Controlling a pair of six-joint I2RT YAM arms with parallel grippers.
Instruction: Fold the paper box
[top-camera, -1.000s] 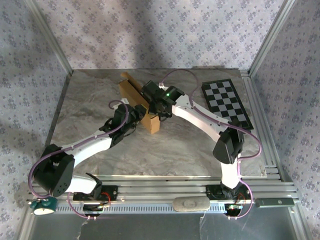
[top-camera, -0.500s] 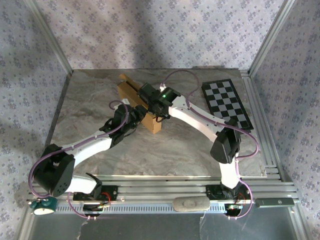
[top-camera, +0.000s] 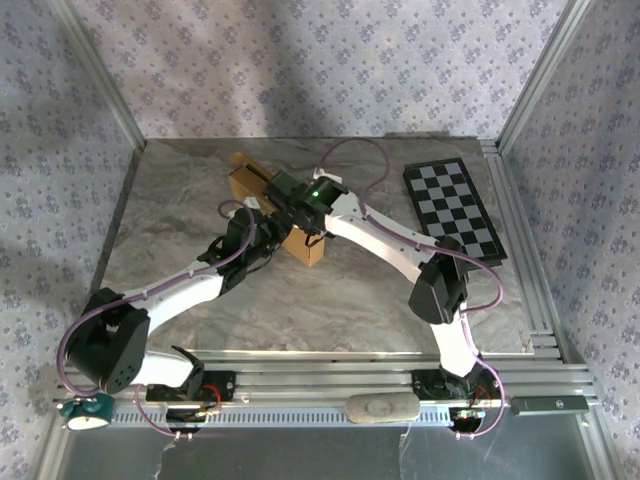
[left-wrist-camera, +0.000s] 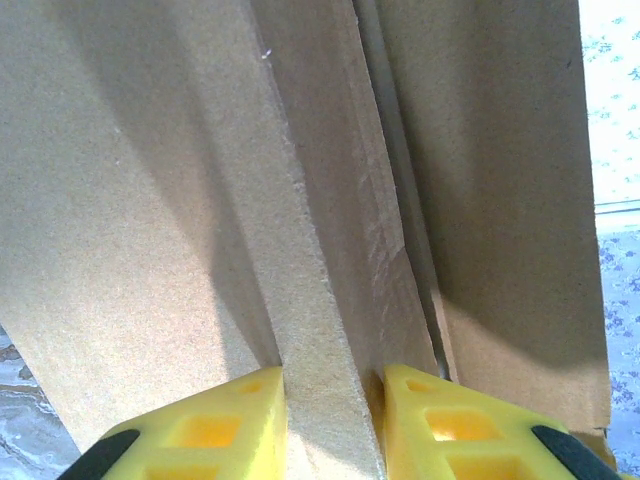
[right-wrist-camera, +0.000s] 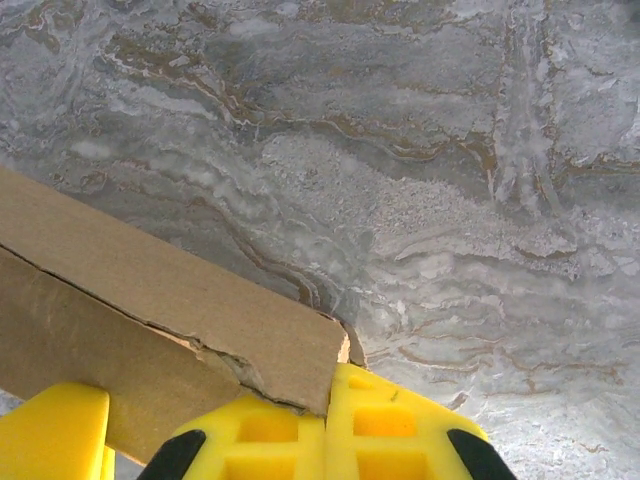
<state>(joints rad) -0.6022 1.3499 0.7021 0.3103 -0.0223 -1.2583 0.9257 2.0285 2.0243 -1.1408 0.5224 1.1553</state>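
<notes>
Paper box lies diagonally at upper centre of the marbled table, both arms crowding it. Left gripper pinches a cardboard panel edge. Right gripper is pressed together, its tips at a box corner.

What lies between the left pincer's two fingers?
In the left wrist view, a cardboard panel of the paper box, seen edge-on, sits between the left pincer's yellow fingers, touching both.

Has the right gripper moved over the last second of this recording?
Yes. In the top view the right gripper has turned a little at the paper box, while the checkerboard stays fixed.
</notes>
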